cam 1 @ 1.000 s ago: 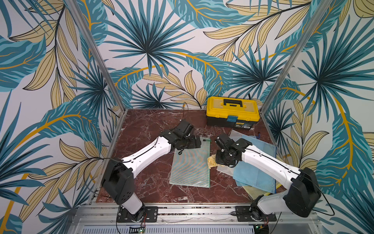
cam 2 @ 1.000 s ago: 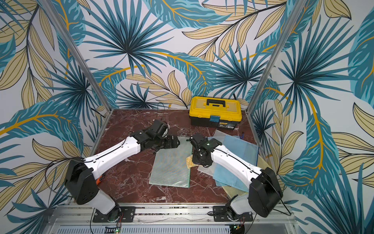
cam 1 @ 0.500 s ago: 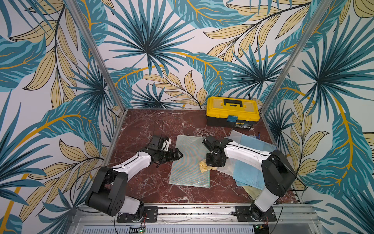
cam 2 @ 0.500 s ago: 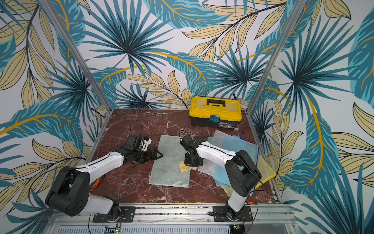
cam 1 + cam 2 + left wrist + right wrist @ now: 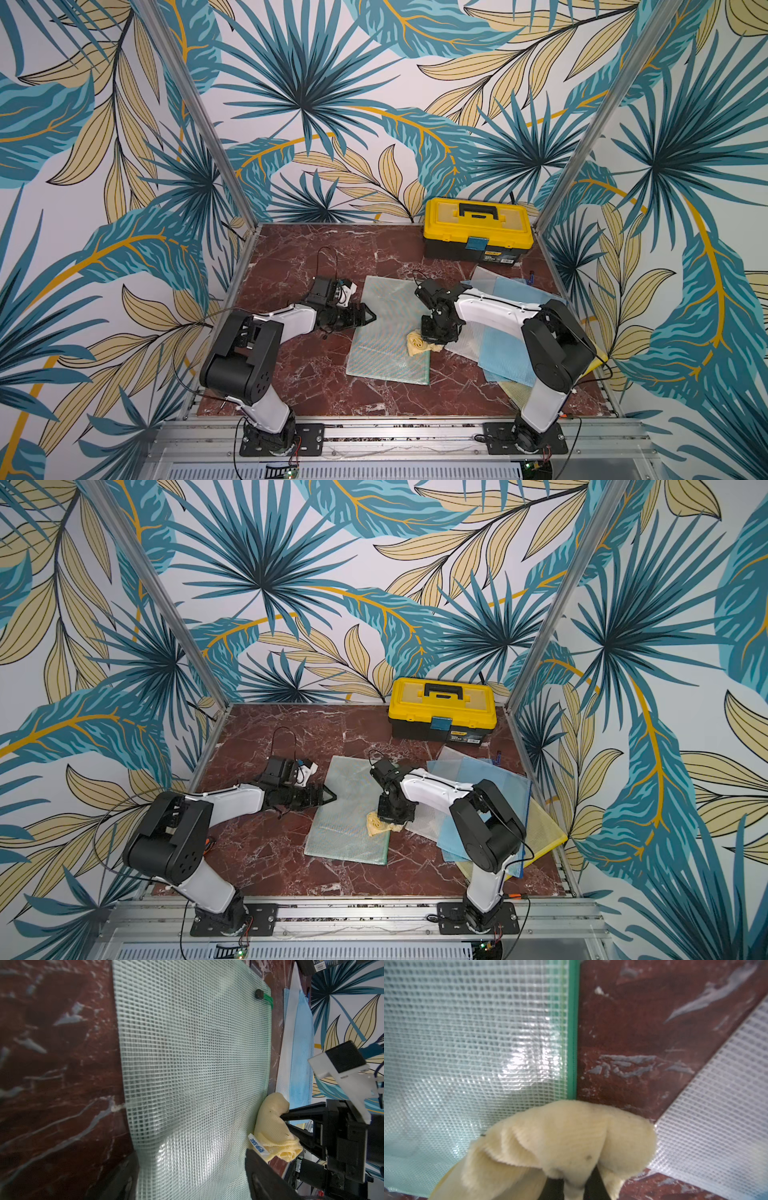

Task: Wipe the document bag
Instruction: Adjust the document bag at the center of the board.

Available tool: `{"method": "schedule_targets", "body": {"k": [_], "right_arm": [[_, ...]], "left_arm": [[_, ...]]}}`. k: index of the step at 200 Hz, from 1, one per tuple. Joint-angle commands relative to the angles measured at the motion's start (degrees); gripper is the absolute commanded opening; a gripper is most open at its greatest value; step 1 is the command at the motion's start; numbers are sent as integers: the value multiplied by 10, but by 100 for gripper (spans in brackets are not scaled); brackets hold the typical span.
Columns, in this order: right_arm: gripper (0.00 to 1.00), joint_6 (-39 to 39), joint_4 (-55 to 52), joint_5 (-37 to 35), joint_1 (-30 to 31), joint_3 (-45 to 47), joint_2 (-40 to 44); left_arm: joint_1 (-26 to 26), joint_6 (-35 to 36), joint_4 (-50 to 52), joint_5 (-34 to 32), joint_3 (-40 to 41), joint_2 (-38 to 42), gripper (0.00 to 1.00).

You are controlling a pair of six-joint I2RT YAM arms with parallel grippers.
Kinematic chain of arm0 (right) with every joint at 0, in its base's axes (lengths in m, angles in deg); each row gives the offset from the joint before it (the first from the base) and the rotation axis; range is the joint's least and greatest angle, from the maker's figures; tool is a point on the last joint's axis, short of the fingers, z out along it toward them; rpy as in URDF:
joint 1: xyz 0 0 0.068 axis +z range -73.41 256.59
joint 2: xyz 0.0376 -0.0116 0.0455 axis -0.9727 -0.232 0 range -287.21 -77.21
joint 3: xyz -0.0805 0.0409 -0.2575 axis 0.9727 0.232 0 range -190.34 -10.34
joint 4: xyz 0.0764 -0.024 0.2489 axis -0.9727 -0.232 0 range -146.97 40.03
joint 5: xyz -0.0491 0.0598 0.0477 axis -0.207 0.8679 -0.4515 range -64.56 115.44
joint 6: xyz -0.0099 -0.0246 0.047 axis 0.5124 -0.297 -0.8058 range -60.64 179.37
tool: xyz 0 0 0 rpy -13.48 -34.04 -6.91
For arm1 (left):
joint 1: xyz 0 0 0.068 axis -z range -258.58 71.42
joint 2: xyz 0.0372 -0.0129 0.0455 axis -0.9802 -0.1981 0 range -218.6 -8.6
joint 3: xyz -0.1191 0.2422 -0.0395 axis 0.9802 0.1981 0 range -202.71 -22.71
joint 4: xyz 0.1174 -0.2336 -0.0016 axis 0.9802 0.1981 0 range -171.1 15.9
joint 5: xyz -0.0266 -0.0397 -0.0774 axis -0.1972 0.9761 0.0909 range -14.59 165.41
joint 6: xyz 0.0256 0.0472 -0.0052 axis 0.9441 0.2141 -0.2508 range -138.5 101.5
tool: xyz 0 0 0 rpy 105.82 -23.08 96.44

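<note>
The document bag (image 5: 388,332) (image 5: 347,816) is a pale green mesh sleeve lying flat on the marble floor, seen in both top views. My left gripper (image 5: 369,318) (image 5: 329,796) lies low at its left edge, open; in the left wrist view (image 5: 191,1176) the bag (image 5: 193,1059) spreads between the parted fingers (image 5: 262,1172). My right gripper (image 5: 433,337) (image 5: 392,816) is shut on a yellow cloth (image 5: 417,345) (image 5: 375,825) (image 5: 560,1142) (image 5: 272,1126), which rests at the bag's green right edge (image 5: 572,1032).
A yellow and black toolbox (image 5: 478,232) (image 5: 442,708) stands at the back right. Several other mesh bags, white, blue (image 5: 505,357) (image 5: 498,779) and yellow (image 5: 544,825), are piled at the right under my right arm. Metal posts and patterned walls enclose the floor.
My left arm has pulled back from the bag's far corner to its left edge, and its jaws have narrowed a little. My right gripper has dragged the cloth leftward and nearer, and its elbow has folded back.
</note>
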Motion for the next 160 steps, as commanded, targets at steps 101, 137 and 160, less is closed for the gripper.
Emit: {"method": "schedule_targets", "body": {"k": [101,137,160], "right_arm": [[0,26,13,23,1,4,-41],[0,29,16,25,1,6,-56],[0,29,20,29,1,8,-66]], "left_arm": [[45,-48,41,38,3,53,45],[35,-74,41,29,37,114,58],[35,-82,41,43,50,130,58]]}}
